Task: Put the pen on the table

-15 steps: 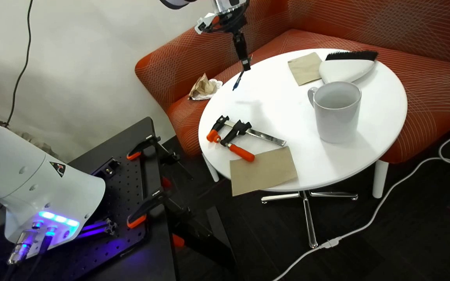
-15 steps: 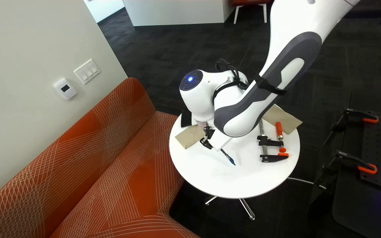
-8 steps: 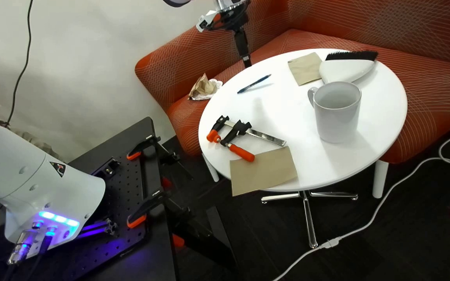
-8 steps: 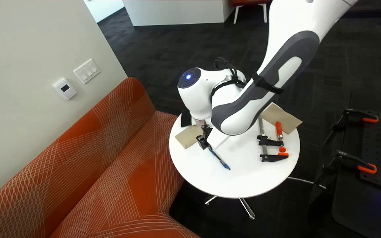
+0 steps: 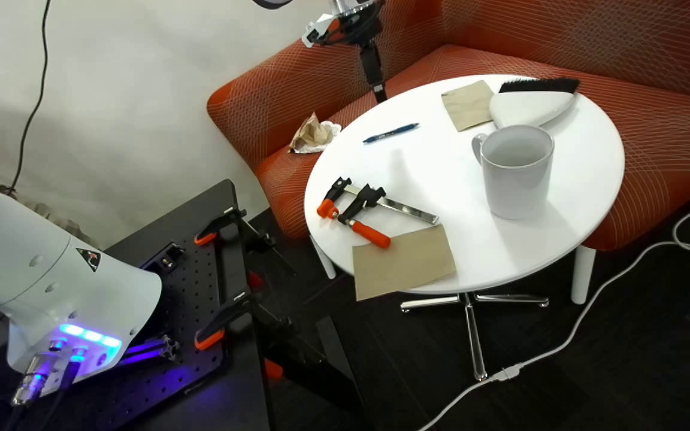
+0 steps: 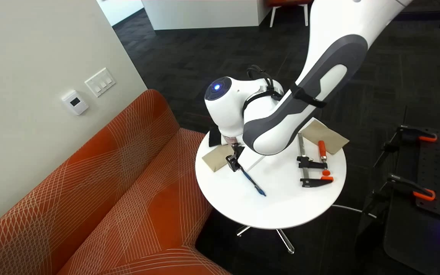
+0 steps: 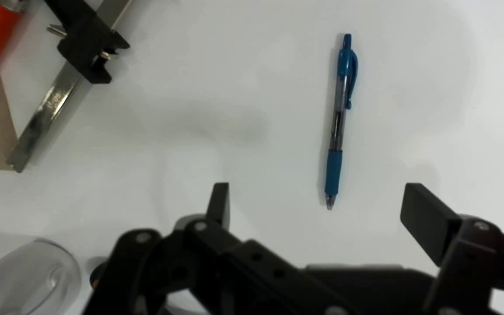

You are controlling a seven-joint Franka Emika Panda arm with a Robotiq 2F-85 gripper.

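The pen [image 5: 391, 133] is thin, with blue ends and a clear dark barrel. It lies flat on the round white table [image 5: 435, 155], and both exterior views show it there, also [image 6: 254, 182]. In the wrist view the whole pen [image 7: 337, 118] shows, its tip toward the jaws. My gripper [image 7: 317, 205] is open, its black fingers wide apart with nothing between them. In an exterior view the gripper [image 5: 380, 94] is above the table's far edge, apart from the pen. In an exterior view the gripper [image 6: 233, 163] overlaps the pen's end in the picture.
An orange-and-black clamp lies beside brown paper [image 5: 405, 263] on the table. A white mug [image 5: 516, 176], a white brush [image 5: 533, 105] with black bristles and another brown paper piece [image 5: 468, 105] stand or lie on it too. A red-brown sofa [image 5: 297, 78] curves behind.
One second ago the pen hung tilted from my gripper. The gripper has opened and let it go; the pen dropped and now lies flat on the table. The gripper has risen slightly.
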